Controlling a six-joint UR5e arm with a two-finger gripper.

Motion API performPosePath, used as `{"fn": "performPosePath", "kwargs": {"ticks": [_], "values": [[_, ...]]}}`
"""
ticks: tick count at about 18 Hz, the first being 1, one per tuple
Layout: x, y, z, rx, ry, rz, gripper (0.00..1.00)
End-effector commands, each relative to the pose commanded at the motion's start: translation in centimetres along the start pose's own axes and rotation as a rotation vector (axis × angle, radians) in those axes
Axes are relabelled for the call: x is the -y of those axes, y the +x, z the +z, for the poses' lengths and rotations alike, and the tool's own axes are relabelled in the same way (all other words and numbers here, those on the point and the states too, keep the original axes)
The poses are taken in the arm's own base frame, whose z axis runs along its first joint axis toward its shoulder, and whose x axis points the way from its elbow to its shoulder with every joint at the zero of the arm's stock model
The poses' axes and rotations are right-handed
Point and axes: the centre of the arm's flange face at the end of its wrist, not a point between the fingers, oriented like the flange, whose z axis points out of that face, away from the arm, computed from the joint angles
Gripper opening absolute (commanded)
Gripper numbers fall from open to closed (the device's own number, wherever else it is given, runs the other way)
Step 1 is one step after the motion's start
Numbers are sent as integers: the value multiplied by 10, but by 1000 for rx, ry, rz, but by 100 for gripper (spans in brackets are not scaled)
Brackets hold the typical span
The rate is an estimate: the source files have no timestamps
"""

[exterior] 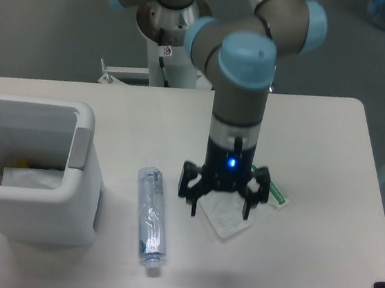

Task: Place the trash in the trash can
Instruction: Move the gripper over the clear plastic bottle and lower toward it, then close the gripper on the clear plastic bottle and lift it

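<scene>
Gripper position: coming down, still high above the crinkled clear plastic bag, fingers pointing down, jaws spread wide with nothing held between them. Both fingertips are still in the air, well above the table and the bag, and the bag's middle shows through the gap in this view. The fingertips do not touch the film.

Bag position: flat on the white table, right of centre. The green-striped edge runs diagonally at the far right corner, just outside the right finger.

Second item: the crushed plastic bottle lies to the left of the gripper, near but apart from the bag. Its long axis runs away from the camera toward it, white cap at the near end.

Destination: the white trash can stands at the left edge of the table, open at the top, with some contents already visible inside. The bottle lies between bag and can.

Judgement: the coming move is a further move down and toward the camera with the jaws still open
</scene>
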Motion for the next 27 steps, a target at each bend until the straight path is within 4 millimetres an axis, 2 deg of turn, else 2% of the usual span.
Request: {"fn": "performPosePath", "kwargs": {"ticks": [1, 2, 6, 8, 12, 15, 17, 22, 24, 27], "values": [[3, 0, 22, -7, -21, 1, 100], [4, 2, 34, -14, -33, 1, 100], [5, 3, 72, -36, -71, -9, 100], [5, 16, 89, -45, -89, -12, 100], [4, 27, 101, -59, -104, -11, 100], [0, 48, 123, -71, -134, -11, 100], [6, 56, 135, -75, -137, -6, 100], [-6, 75, 159, -90, -180, 13, 100], [-8, 75, 164, -76, -191, 15, 100], [-13, 87, 169, -77, -206, 32, 100]]}}
